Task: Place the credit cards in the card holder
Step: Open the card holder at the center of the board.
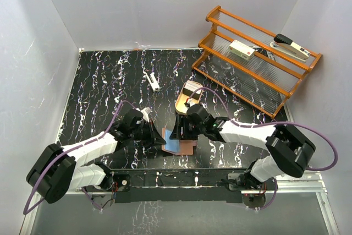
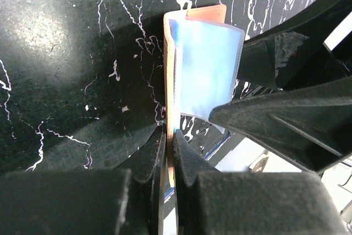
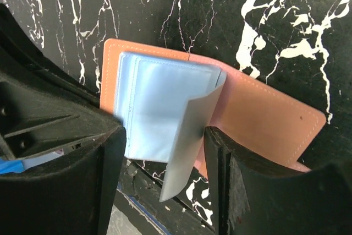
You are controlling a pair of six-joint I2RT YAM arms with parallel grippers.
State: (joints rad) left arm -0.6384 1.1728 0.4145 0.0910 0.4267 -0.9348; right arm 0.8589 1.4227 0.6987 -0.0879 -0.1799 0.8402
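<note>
Two robot arms meet over an open card holder near the front edge of a black, white-veined table. The salmon-brown holder lies spread on the tabletop with its pale blue-grey inside facing up, between the two arms.

The left gripper is pinched tight on the holder's salmon edge, which runs straight between its two closed black fingers in the left wrist view.

The right gripper hangs just above the holder with its jaws standing well apart and nothing clamped between them. Its fingers sit on either side of a thin grey leaf that rises at a tilt from the holder's blue pocket. The leaf is close beside one finger, though contact is hard to judge. Whether the leaf is a card or one of the holder's own sleeves cannot be told from these views.

Just behind the right gripper sits a tan oval tray. A small whitish rectangle in it appears to be the credit cards.

At the table's far right stands a slatted wooden rack, carrying a white box and a stapler.
</note>
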